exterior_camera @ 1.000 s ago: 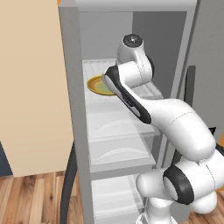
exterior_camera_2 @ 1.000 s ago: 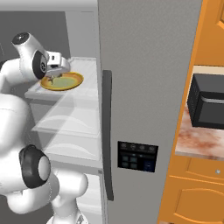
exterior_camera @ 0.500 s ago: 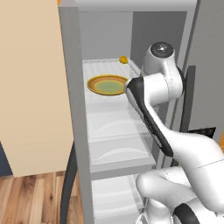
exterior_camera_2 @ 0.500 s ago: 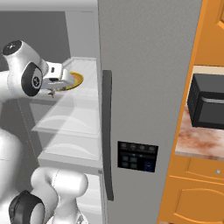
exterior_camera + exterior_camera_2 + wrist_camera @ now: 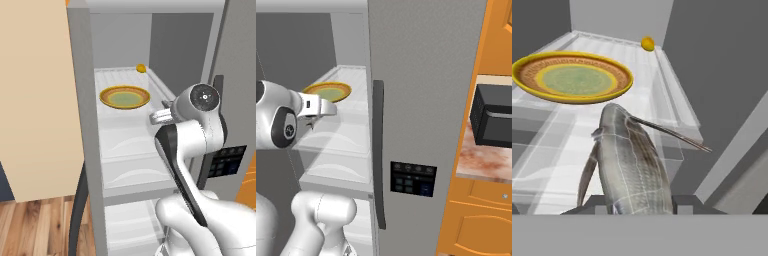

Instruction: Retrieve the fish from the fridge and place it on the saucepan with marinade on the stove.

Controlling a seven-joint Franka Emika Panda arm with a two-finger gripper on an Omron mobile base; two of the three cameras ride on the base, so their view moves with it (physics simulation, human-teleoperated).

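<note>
Fridge (image 5: 85, 150) left door is open, right door (image 5: 426, 100) closed with its dark bar handle (image 5: 378, 150) and a control panel (image 5: 412, 179) on the front. Gripper (image 5: 315, 122) sits at the front edge of the upper white shelf (image 5: 117, 82), just off the right-hand side of the opening. In the hand view the fish (image 5: 632, 162) fills the lower middle, rising from between the fingers; the fingers are closed on it at its lower end, grey-silver body pointing up and away, with a thin dark spine sticking out to the right. Fish is clear of the plate (image 5: 572, 77): it's in front of and below the plate's near rim in that view, not touching it. Yellow-orange plate sits on the upper shelf with a greenish centre. Small orange ball (image 5: 141, 68) is at the back right of the same shelf, well apart from the plate. White drawers (image 5: 130, 165) sit below the shelf. Black microwave (image 5: 493, 117) is on the tabletop (image 5: 483, 160) to the right of the fridge, orange cabinets (image 5: 476, 220) around it. Wood floor (image 5: 35, 227) at lower left.
</note>
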